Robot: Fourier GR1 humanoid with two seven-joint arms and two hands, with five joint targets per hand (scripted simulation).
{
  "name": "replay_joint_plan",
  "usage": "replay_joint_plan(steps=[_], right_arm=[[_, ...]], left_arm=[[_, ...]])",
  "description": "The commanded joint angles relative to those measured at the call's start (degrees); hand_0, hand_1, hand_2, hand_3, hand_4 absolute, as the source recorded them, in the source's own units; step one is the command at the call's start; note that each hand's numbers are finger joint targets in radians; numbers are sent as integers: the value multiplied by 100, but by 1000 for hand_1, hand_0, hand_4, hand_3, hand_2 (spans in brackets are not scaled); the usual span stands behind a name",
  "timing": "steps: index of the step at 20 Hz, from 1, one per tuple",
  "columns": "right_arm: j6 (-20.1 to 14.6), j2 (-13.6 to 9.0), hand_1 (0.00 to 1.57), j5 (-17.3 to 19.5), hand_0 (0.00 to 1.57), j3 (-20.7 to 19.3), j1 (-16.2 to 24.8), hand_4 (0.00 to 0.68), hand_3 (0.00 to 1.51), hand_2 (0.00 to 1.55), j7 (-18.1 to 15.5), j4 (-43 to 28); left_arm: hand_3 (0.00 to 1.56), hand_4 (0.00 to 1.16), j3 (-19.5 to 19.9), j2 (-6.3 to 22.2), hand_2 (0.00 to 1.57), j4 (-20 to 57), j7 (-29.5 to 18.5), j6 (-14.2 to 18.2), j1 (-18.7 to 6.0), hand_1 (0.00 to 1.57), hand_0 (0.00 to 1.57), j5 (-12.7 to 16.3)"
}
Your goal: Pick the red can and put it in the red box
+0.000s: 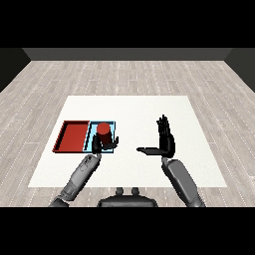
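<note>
The red can (103, 130) stands upright in the light blue tray (112, 125), not in the red one yet. The red tray (73, 135) lies just to the left, touching the blue tray side by side.

The left hand (99, 145) is right at the near side of the can. Its fingers look curled round the bottom part of the can, so it seems to be holding it. The can's long side points straight up, and the hand comes at it from the near side.

The right hand (166, 141) is well apart, out to the right over the white table (149, 107). Its fingers are straight up and its thumb sticks out to the left. It holds nothing.

The left hand is much nearer, so the job looks like its job. I think the can must go up and over the low walls between the two trays, then a little way left. Nothing else stands in the way.
</note>
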Motion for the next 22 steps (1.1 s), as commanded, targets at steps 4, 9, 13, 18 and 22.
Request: replay_joint_plan(steps=[4,9,13,18,22], right_arm=[[182,-336,0,-157,0,-449,1140,0,0,0,-337,-174],[608,-640,0,-261,0,-965,1217,0,0,0,-503,154],[375,-558,0,-72,0,-973,1198,0,0,0,-309,337],[477,-575,0,11,0,-1113,924,0,0,0,-324,892],[485,-464,0,-37,0,-1159,476,0,0,0,-160,1145]], left_arm=[[1467,1115,835,1297,1560,198,14,-537,134,1571,1571,45],[1462,1091,1461,1401,1555,1237,-9,-691,-265,1571,1571,134],[1473,1099,1594,1615,1552,2309,80,-878,-602,1571,1571,-68],[1473,1079,1782,1642,1565,4157,83,-985,-1636,1571,1571,-352],[1497,1046,1829,1446,1558,5365,-15,-825,-2103,1571,1571,-559]])
